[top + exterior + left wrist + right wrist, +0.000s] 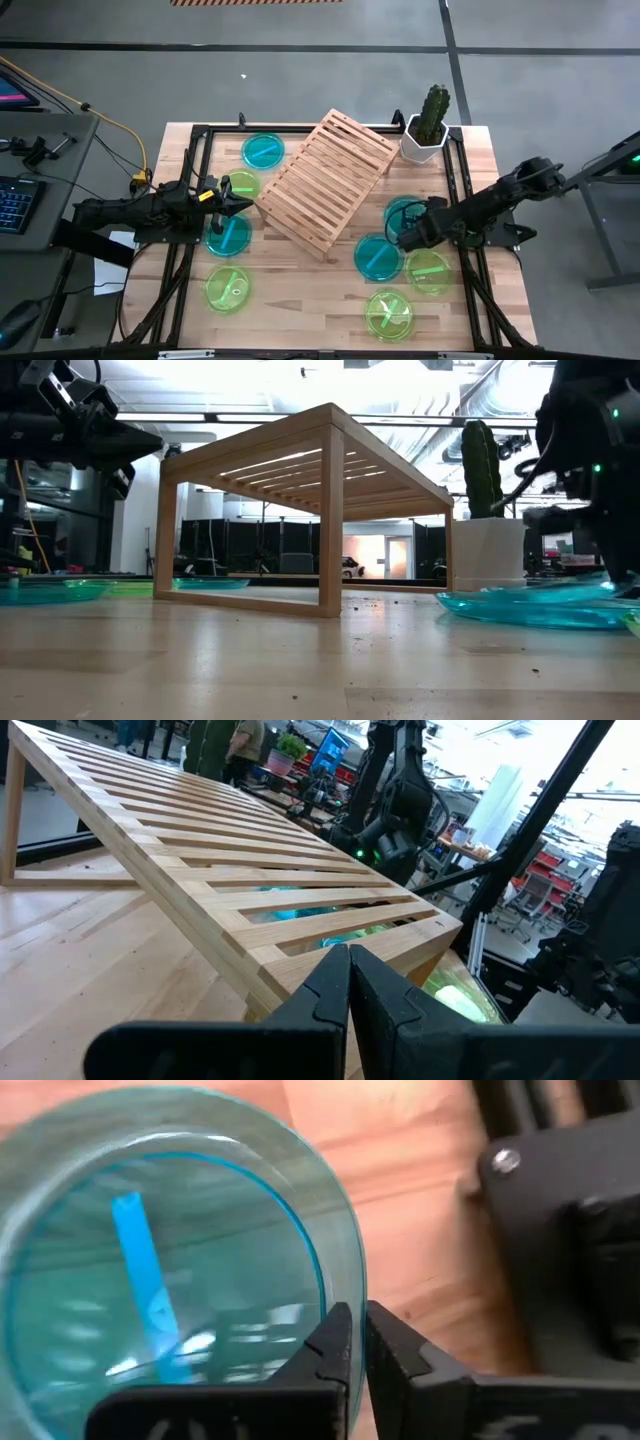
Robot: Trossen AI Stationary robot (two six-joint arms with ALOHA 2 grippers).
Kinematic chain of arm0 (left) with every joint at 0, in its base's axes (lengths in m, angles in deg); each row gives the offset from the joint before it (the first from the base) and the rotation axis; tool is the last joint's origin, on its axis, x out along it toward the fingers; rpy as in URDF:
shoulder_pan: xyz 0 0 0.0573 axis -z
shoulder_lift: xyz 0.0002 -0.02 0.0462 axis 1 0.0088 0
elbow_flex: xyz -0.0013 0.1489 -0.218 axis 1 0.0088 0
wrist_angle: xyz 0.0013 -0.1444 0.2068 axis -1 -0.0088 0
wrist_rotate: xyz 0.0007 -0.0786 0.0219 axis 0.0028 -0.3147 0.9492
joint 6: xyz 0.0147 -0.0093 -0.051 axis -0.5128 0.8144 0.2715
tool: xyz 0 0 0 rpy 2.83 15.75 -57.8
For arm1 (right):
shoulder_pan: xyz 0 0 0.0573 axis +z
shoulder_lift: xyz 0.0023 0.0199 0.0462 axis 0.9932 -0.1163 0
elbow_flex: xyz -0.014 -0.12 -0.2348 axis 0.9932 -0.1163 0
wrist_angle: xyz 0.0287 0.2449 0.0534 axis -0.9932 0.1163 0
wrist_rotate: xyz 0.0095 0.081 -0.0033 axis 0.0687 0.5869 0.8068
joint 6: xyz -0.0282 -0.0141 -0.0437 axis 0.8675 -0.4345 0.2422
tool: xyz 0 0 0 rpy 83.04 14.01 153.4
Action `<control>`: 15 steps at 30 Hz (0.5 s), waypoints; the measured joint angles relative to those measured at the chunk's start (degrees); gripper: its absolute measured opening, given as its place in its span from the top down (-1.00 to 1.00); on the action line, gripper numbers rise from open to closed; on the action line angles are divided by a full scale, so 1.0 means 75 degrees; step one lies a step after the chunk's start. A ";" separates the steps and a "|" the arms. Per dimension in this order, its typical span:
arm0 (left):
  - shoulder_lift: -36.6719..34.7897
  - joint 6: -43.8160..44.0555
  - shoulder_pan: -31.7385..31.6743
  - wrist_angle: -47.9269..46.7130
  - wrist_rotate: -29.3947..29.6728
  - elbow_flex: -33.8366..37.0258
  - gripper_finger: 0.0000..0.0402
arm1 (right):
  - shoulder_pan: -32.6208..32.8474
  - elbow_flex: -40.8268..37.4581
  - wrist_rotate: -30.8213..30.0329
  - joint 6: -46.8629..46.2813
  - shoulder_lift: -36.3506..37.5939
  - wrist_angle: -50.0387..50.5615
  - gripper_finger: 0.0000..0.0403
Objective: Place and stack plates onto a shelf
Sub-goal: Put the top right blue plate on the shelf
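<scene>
The light wooden slatted shelf (325, 180) stands at an angle on its legs mid-table, also in the low view (300, 500) and ahead of my left gripper (350, 965). Teal and lime plates lie flat either side: teal (263, 150), green (240, 185), teal (228, 235) and green (228, 288) on the left; teal, teal (377, 256), green (428, 270) and green (389, 315) on the right. My left gripper (240, 203) hovers shut near the shelf's left corner, touching nothing. My right gripper (398, 238) is shut on the teal plate (405, 212). My right gripper (358, 1330) pinches the teal plate's rim (345, 1270) on the side facing the arm, one finger (330, 1345) inside the plate and one (400, 1360) outside. The fingers come slanting down from the table's right. Whether the plate is off the wood, I cannot tell.
A white pot with a cactus (425, 135) (488, 550) stands at the far right corner, just beyond the shelf. Black frame rails run along the table's left and right edges (470, 260). Bare wood shows between the two plate groups, on the near side of the shelf.
</scene>
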 joint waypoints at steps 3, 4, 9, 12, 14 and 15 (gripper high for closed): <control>0.0000 -0.0003 0.0000 0.0001 0.0000 0.0001 1.00 | 0.0024 0.0067 -0.0193 0.0054 0.0388 0.0119 1.00; 0.0000 -0.0001 0.0001 0.0000 0.0003 0.0000 1.00 | 0.0029 0.0104 -0.0268 0.0061 0.0519 0.0137 1.00; 0.0000 -0.0002 0.0002 0.0000 0.0000 0.0000 1.00 | 0.0029 0.0545 -0.0600 0.0598 0.1207 0.0531 1.00; 0.0000 -0.0001 0.0001 0.0000 0.0000 0.0000 1.00 | 0.0029 0.1013 -0.0648 0.1415 0.1556 0.0945 1.00; 0.0000 -0.0001 0.0003 0.0000 0.0000 0.0000 1.00 | 0.0029 0.1396 -0.0659 0.1987 0.1771 0.1411 1.00; 0.0000 -0.0001 0.0001 0.0000 0.0000 0.0002 1.00 | 0.0029 0.1589 -0.0668 0.2282 0.1881 0.1633 1.00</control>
